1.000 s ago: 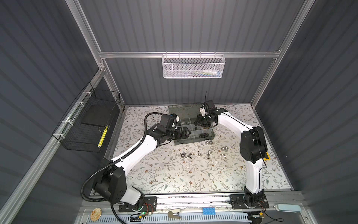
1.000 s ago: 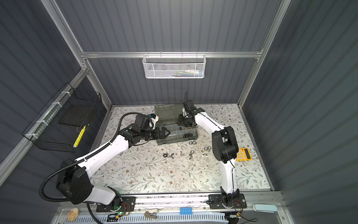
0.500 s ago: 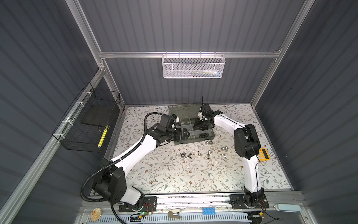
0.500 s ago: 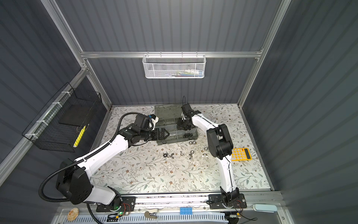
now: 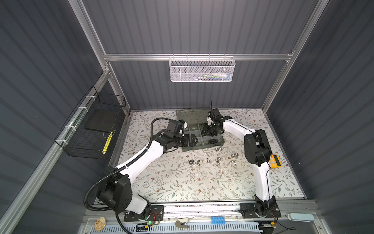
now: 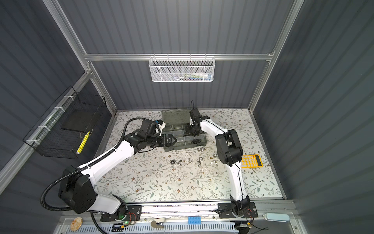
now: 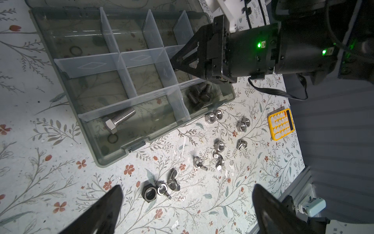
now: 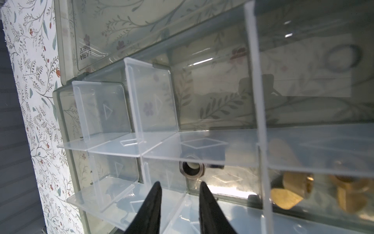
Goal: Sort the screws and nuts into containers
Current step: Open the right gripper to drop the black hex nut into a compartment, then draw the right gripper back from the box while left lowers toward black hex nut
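The open organiser case (image 5: 202, 147) (image 6: 182, 148) sits at the back of the mat, its containers split by clear dividers. My right gripper (image 5: 210, 132) (image 8: 180, 183) points down into it, open by a narrow gap and holding nothing. A dark nut (image 8: 191, 169) lies in the compartment just beyond its fingertips. Brass pieces (image 8: 291, 190) fill a neighbouring compartment. A silver bolt (image 7: 119, 119) and black bolts (image 7: 199, 95) lie in front compartments. My left gripper (image 5: 195, 139) (image 7: 187, 188) stands wide open and empty at the case's left front. Loose nuts (image 5: 217, 159), with a black nut (image 7: 150, 194) and wing nuts (image 7: 173, 182), lie scattered on the mat.
A yellow calculator (image 5: 275, 161) (image 6: 251, 161) lies on the mat beside the right arm. A white mesh basket (image 5: 202, 69) hangs on the back wall and a black wire basket (image 5: 93, 125) on the left wall. The case's lid (image 5: 192, 115) lies flat behind it.
The right arm has moved down, bringing its gripper lower into the case, and its jaws have parted a little. The left arm has not moved.
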{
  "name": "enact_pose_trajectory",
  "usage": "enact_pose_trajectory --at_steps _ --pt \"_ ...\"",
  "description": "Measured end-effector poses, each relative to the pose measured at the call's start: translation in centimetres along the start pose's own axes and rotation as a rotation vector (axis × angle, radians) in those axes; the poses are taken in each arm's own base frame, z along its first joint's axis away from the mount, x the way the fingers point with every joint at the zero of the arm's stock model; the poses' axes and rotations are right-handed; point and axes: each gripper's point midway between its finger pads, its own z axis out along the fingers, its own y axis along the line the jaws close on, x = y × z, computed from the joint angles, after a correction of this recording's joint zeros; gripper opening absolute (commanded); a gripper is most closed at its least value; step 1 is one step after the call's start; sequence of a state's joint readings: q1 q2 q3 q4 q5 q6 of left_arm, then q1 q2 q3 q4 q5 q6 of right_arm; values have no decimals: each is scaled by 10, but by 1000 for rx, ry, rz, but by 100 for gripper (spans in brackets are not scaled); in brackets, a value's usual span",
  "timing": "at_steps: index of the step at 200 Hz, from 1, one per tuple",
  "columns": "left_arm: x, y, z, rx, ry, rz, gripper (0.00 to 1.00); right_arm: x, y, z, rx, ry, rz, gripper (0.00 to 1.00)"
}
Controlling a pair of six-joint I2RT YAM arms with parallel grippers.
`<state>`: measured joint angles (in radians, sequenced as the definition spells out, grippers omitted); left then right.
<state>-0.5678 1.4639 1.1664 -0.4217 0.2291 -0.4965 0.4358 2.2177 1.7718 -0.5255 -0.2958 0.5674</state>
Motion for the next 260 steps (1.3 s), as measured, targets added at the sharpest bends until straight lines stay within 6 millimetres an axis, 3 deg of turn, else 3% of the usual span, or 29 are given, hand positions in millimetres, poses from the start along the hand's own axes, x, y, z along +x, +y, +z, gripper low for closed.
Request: enact_pose_trajectory --at_steps 113,189,260 --pt "-1 -2 -5 5 -9 2 100 -2 3 -6 -2 -5 -5 40" --pt "-3 -8 -17 25 -35 -8 100 -8 22 -56 -34 -84 -39 49" --pt "14 1 -12 13 6 -71 100 22 7 -95 -3 -124 -66 62"
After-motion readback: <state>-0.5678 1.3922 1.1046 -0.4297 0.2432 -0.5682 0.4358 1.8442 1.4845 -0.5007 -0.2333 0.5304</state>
